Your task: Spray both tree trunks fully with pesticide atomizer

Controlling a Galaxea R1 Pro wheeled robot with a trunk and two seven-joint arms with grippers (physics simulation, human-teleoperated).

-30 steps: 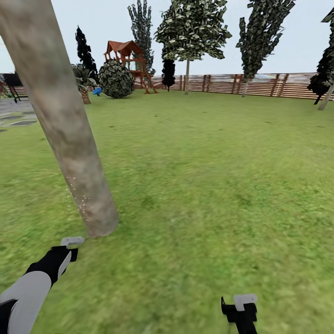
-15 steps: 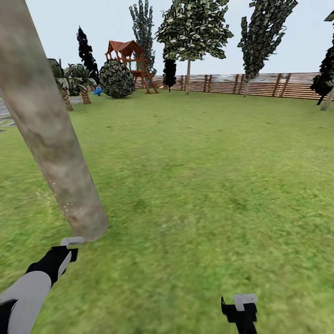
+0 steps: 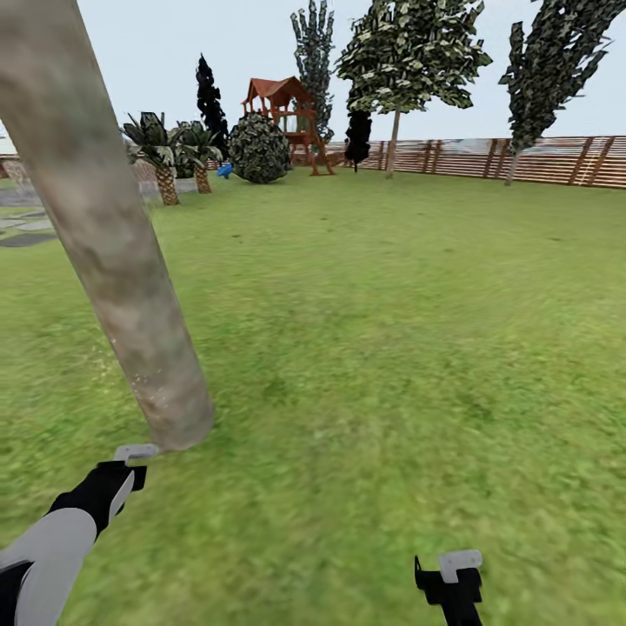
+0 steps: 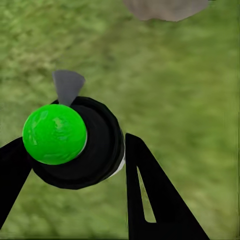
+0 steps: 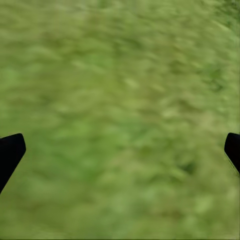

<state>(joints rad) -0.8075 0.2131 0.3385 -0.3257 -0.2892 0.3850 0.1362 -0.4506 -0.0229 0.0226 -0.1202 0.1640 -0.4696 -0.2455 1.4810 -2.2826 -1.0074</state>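
Garden w/ green grass floor (image 3: pixel 391 348), brown slat fence (image 3: pixel 539 161) along the far edge, grey sky above. Pesticide atomizer (image 4: pixel 80 142) sits in the left gripper (image 4: pixel 75 165), seen from the left wrist cam: black round body w/ bright green top facing the cam, small grey tab sticking out beside it. Jaws closed around it, one black finger (image 4: pixel 150 195) against the bottle's side, other finger at the frame edge on the opp. side. In head view the left gripper (image 3: pixel 130 461) hangs low over the grass, just beside the base of the near tree trunk (image 3: pixel 113 243), pale grey-brown, mottled, leaning across the frame. Trunk base (image 4: pixel 165 7) also shows past the bottle in the left wrist cam. Right gripper (image 3: pixel 452 574) low over bare grass, well apart from the trunk; jaws wide, fingertips (image 5: pixel 10 152) at opp. edges of the right wrist cam, nothing between. Further off: second leafy tree (image 3: pixel 400 61) by the fence, palms (image 3: pixel 161 152), round bush (image 3: pixel 258 149), red-roofed play tower (image 3: pixel 283 109), dark conifers, grey paving (image 3: pixel 22 230) at far left.
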